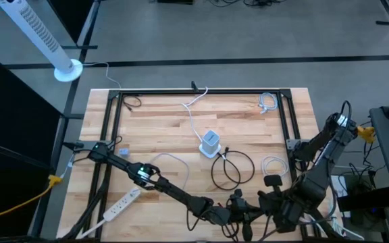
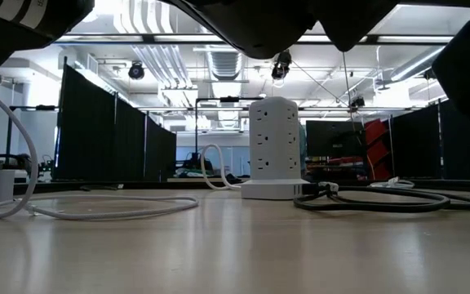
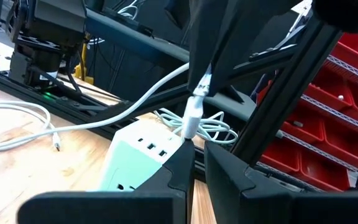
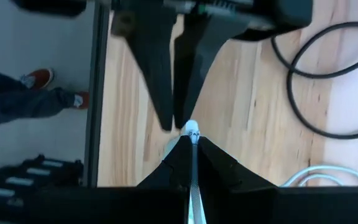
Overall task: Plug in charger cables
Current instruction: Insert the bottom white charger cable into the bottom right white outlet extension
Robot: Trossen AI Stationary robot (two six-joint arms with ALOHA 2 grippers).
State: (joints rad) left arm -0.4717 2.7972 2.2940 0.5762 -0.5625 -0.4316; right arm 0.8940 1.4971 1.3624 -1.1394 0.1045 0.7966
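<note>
Both arms meet low over the near edge of the wooden worktop. The right claw is clenched on the plug end of a white cable, and the left claw is pinched on the same white plug, tip to tip. Mid-worktop stands a white socket tower, a black cable looped just beside it. Another white cable lies nearer the flat power strip.

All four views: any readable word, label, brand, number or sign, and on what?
None can be read.
Socket tower: no legible marking.
Power strip: too small to tell.
Red bins: no readable labels.
</note>
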